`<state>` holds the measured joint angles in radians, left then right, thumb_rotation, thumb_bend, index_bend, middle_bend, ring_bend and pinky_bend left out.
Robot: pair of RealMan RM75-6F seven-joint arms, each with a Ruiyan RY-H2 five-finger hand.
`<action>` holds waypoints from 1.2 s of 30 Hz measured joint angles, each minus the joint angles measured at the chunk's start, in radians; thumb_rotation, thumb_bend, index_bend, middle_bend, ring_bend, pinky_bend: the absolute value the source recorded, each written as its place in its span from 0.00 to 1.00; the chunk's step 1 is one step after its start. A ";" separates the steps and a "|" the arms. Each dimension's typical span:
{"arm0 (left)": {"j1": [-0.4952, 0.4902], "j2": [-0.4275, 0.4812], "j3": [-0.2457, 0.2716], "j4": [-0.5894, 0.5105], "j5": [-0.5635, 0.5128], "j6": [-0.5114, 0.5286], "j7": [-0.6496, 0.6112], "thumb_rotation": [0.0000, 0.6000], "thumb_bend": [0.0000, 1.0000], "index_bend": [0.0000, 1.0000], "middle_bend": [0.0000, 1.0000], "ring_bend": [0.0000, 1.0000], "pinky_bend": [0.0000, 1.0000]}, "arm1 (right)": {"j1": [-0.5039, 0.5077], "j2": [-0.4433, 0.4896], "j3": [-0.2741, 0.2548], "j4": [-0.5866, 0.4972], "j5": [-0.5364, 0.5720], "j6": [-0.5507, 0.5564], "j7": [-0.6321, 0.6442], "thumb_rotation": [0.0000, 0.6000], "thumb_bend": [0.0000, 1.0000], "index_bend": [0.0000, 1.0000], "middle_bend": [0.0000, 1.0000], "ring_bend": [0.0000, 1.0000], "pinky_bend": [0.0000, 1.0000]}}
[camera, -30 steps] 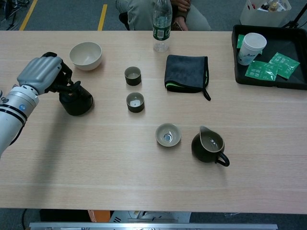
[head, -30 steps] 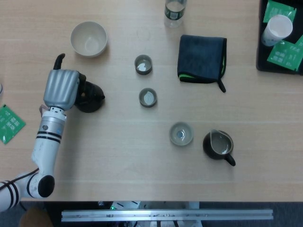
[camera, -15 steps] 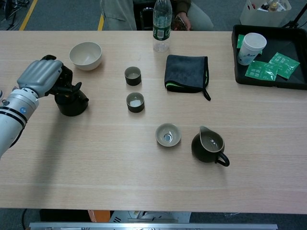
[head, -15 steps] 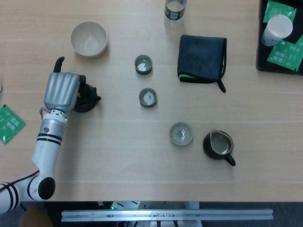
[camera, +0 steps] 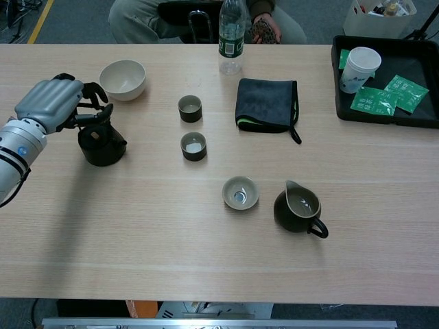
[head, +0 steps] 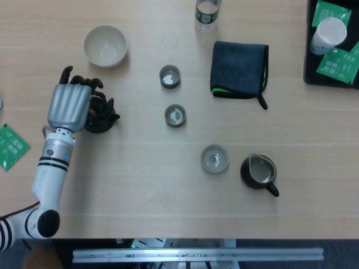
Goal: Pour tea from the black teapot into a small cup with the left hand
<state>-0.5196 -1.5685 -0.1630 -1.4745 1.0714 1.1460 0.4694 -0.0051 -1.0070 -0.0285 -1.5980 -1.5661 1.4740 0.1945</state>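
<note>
Silver and black, the left hand hovers at the far left of the pale wooden surface, its fingers spread apart and holding nothing, arched over the black teapot. From the chest view the fingertips sit just above the pot's lid; whether they touch it I cannot tell. The teapot stands upright on the surface, just near of a cream bowl. A green packet lies at the left edge, seen only from the head view.

Further right, two small dark cups stand one behind the other: the far cup and the near cup, each with something pale inside. A plastic bottle stands at the far edge. Right of the cups lies a folded dark cloth with a green trim. Nearer, a pale shallow cup sits just beside a dark pitcher with a handle pointing near and right. At the far right a black tray carries a white paper cup and green sachets. The right hand does not show in either view.
</note>
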 measured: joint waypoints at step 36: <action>0.338 0.311 0.148 -0.337 0.287 0.424 -0.137 0.94 0.35 0.13 0.17 0.08 0.10 | 0.013 -0.004 -0.006 -0.019 -0.020 -0.017 -0.028 1.00 0.00 0.17 0.16 0.04 0.03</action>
<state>-0.1816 -1.2578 -0.0148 -1.8117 1.3581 1.5697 0.3326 0.0082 -1.0106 -0.0347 -1.6169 -1.5863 1.4571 0.1665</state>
